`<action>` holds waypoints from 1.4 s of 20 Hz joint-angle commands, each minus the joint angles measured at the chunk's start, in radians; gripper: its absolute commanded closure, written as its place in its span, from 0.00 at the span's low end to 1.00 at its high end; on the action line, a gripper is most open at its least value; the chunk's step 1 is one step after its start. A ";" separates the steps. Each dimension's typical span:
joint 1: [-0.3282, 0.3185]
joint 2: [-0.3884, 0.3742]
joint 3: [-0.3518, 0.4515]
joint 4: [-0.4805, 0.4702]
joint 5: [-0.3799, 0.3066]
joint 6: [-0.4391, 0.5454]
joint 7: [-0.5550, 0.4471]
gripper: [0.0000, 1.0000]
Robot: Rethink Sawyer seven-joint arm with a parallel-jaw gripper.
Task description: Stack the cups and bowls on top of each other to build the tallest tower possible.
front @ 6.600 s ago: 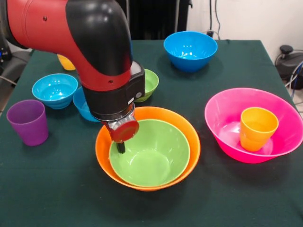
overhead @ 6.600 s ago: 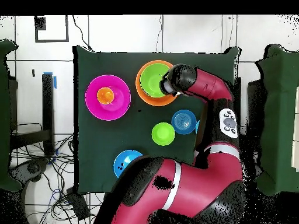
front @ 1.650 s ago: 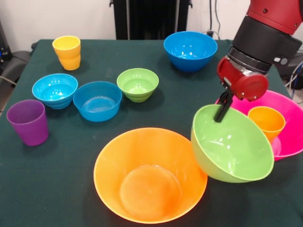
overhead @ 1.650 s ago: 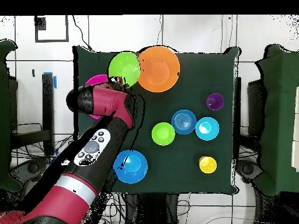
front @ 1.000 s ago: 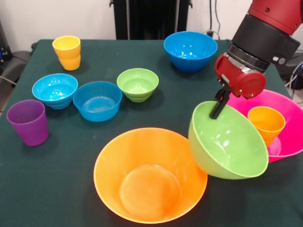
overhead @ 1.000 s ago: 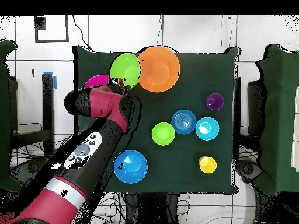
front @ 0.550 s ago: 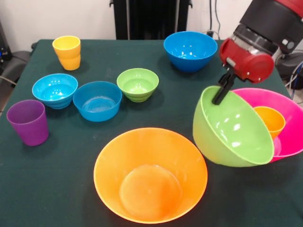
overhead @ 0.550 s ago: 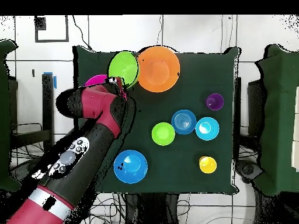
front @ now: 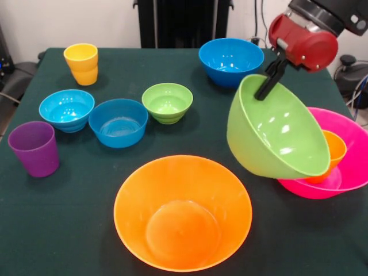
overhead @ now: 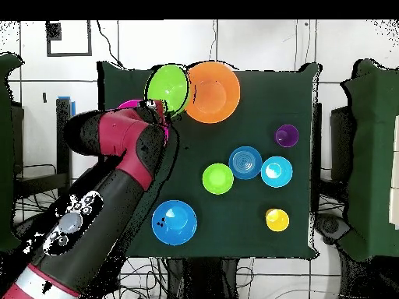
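Note:
My gripper (front: 264,91) is shut on the far rim of the medium green bowl (front: 276,132) and holds it tilted in the air, in front of the large pink bowl (front: 348,178). The orange cup (front: 337,148) stands in the pink bowl, partly hidden by the green bowl. The large orange bowl (front: 183,218) sits empty at the table's near middle. In the overhead view the green bowl (overhead: 169,87) hangs beside the orange bowl (overhead: 212,92), and my arm covers most of the pink bowl (overhead: 128,104).
A small green bowl (front: 167,102), small blue bowl (front: 118,122) and cyan bowl (front: 66,109) sit in a row at left. The purple cup (front: 34,148) stands near the left edge, the yellow cup (front: 80,63) at far left, the medium blue bowl (front: 231,60) at the back.
My gripper has lifted the green bowl higher, out of the orange bowl and toward the pink bowl. The orange bowl has slid nearer the front camera, and the pink bowl with its cup has shifted a little right; the other bowls and cups have not moved.

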State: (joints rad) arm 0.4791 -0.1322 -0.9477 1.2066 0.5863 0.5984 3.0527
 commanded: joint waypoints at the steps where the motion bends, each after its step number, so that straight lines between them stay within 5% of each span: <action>1: 0.047 0.096 -0.063 -0.102 0.051 0.091 0.351 1.00; 10: 0.120 0.123 -0.043 -0.005 0.182 -0.055 0.459 1.00; 16: 0.115 -0.050 0.294 0.165 0.304 -0.409 0.374 1.00; 18: 0.031 -0.163 0.508 0.254 0.251 -0.587 0.315 1.00; 21: -0.201 -0.349 0.853 0.426 0.012 -0.777 0.327 1.00; 25: -0.404 -0.444 1.093 0.548 -0.194 -0.841 0.404 1.00; 28: -0.476 -0.440 1.174 0.565 -0.283 -0.879 0.466 1.00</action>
State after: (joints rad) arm 0.1669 -0.4358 -0.2448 1.5192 0.5158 -0.1652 3.2420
